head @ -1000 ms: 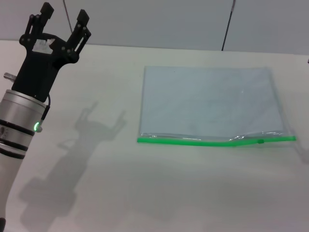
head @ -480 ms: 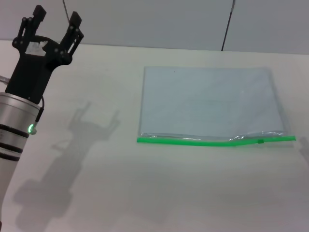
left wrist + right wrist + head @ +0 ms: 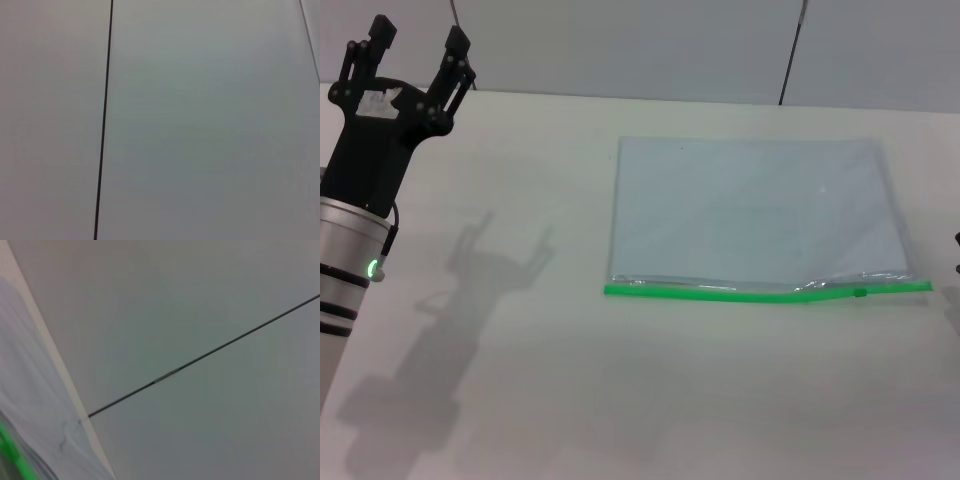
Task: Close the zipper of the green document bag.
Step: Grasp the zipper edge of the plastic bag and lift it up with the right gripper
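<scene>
Leftward drifts the open left hand (image 3: 412, 55), away from the bag (image 3: 755, 210); zipper (image 3: 767, 291) untouched, right hand lowering, its state untellable.

A plain white tabletop (image 3: 620, 400) fills the head view, ending at a grey wall at 12 o'clock. Lying flat on it, toward 2 o'clock, is the green document bag (image 3: 755, 210), pale and see-through. The zipper (image 3: 760, 292), a bright green strip, runs along the bag's 6 o'clock edge, its small slider (image 3: 860, 292) near the 3 o'clock end.
</scene>
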You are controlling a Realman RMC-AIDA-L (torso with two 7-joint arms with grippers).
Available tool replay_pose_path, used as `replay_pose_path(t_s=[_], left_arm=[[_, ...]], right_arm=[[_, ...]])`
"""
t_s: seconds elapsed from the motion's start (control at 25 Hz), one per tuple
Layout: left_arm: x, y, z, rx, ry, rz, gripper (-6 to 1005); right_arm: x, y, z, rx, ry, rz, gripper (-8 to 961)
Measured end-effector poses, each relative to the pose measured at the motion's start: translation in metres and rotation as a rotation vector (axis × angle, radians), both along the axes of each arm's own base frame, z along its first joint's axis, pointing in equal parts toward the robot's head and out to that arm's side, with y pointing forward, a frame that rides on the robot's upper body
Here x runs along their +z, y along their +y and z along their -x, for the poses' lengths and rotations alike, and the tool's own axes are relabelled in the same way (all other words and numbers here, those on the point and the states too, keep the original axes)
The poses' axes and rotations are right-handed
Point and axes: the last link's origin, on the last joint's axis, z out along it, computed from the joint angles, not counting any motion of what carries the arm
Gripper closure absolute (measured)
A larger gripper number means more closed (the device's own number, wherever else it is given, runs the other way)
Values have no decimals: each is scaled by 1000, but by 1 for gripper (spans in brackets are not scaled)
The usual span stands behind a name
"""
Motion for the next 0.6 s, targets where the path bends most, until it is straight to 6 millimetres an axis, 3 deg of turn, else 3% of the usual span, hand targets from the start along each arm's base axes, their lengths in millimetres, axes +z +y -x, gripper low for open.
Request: replay_pose_path(t_s=[0.6], left_arm=[[1, 0, 1, 7, 0, -6, 180]], right_arm=[[-18, 3, -13, -115, -137, 70, 163]])
